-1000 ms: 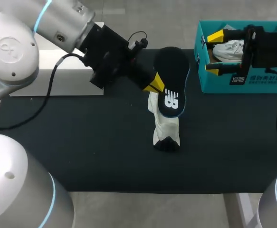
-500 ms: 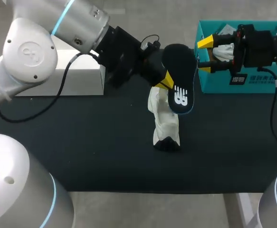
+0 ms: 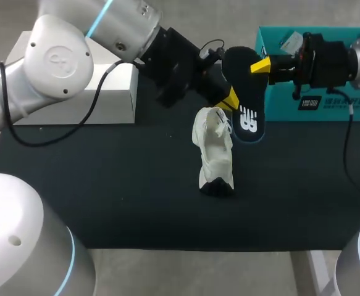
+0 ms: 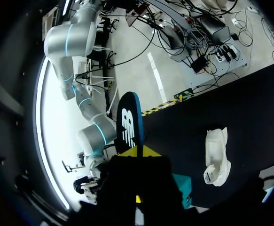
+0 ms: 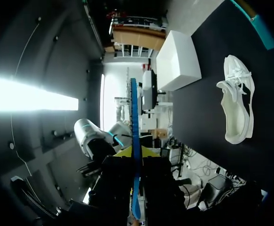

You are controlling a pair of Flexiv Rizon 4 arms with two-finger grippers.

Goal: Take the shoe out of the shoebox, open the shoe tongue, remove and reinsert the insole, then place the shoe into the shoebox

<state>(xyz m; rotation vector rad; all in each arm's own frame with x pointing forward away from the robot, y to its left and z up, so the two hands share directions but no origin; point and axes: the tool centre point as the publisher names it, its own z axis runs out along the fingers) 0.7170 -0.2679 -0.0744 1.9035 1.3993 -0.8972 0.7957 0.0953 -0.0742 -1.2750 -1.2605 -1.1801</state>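
Note:
A black insole (image 3: 249,111) with a blue rim hangs in the air between the white shoe (image 3: 215,154) and the teal shoebox (image 3: 328,105). My left gripper (image 3: 231,98) is shut on its side edge. My right gripper (image 3: 263,66), reaching from over the box, is shut on its far end. The left wrist view shows the insole (image 4: 129,122) rising from between that gripper's (image 4: 137,151) yellow tips, the shoe (image 4: 216,157) lying off to one side. In the right wrist view the insole (image 5: 135,117) stands edge-on between this gripper's (image 5: 137,151) tips. The shoe lies on the black mat.
A white box (image 3: 75,92) stands at the back left of the black mat (image 3: 105,197). The shoebox sits at the back right corner. My left arm stretches across the back of the mat above the white box.
My left arm carried the insole to the right and further back, toward the shoebox. My right gripper came out leftward from over the box and closed on the insole's far end. The shoe stayed put.

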